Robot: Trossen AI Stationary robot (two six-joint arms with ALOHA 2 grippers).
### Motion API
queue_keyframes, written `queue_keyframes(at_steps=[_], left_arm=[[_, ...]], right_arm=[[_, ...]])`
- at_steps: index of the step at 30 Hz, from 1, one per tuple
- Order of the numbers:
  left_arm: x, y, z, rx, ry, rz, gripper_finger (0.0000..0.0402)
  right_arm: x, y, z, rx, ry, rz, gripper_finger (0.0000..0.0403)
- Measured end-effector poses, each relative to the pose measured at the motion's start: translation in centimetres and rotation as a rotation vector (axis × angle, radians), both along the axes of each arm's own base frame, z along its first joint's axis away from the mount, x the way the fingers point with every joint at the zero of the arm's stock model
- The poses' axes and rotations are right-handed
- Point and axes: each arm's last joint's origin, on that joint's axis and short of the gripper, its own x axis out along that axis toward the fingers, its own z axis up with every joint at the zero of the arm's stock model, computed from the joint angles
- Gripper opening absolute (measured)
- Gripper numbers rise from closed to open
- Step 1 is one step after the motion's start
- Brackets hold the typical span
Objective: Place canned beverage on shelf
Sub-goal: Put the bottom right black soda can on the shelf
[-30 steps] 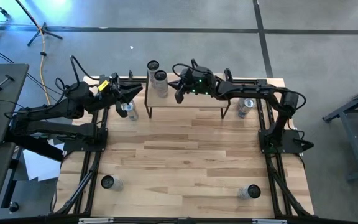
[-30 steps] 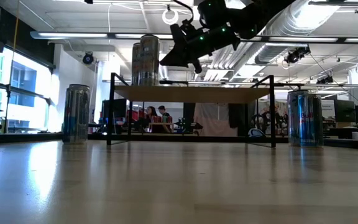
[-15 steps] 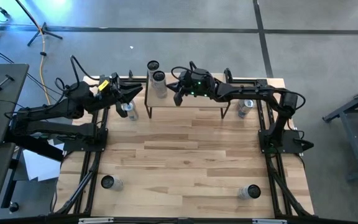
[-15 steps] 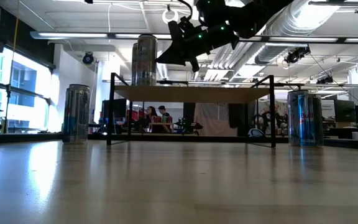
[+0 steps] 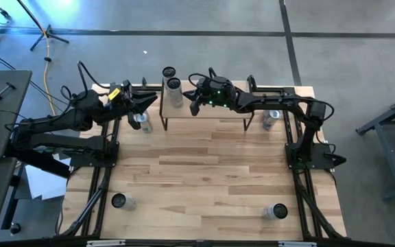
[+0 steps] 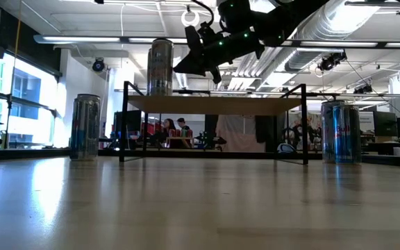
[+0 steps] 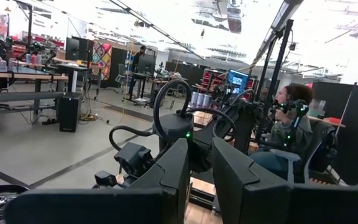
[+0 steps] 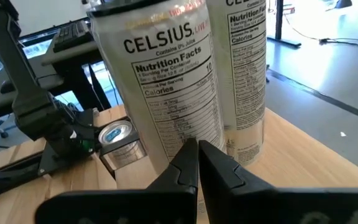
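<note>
The shelf [image 5: 211,113] stands at the table's far middle. Two tall Celsius cans stand on their bases at its left end: a nearer one [image 5: 175,86] [image 8: 166,93] and one behind it [image 5: 169,71] [image 8: 244,74]. In the low view only one can [image 6: 160,67] shows on the board [image 6: 214,105]. My right gripper [image 5: 193,106] [image 6: 178,69] is shut, its tips right beside the nearer can. My left gripper [image 5: 151,101] hangs raised at the far left, a narrow gap between its fingers [image 7: 199,168], with nothing in it. My right gripper [image 8: 196,149] comes at the nearer can's side wall [image 8: 179,134] from the table's right, slanting slightly down, with its fingers shut. I cannot tell whether the tips touch the can. The can stands upright on the shelf.
More cans stand on the table: one under my left gripper [image 5: 140,120], one right of the shelf [image 5: 271,118], two near the front corners [image 5: 118,201] [image 5: 276,211]. The low view shows cans at left [image 6: 85,127] and right [image 6: 344,132]. People sit in the room beyond.
My right gripper's fingertips have edged a little toward the table's left, along with the nearer can on the shelf, and have stayed shut.
</note>
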Motion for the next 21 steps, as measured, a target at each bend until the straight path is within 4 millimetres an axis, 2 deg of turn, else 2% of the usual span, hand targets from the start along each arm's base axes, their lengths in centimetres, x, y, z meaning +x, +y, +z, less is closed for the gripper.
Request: queue_keyframes(at_steps=[21], left_arm=[[-0.01,0.0,0.01,-0.014,-0.006,-0.003,0.0049]], right_arm=[[0.13,-0.02,0.47,0.023,-0.065,-0.005,0.0]])
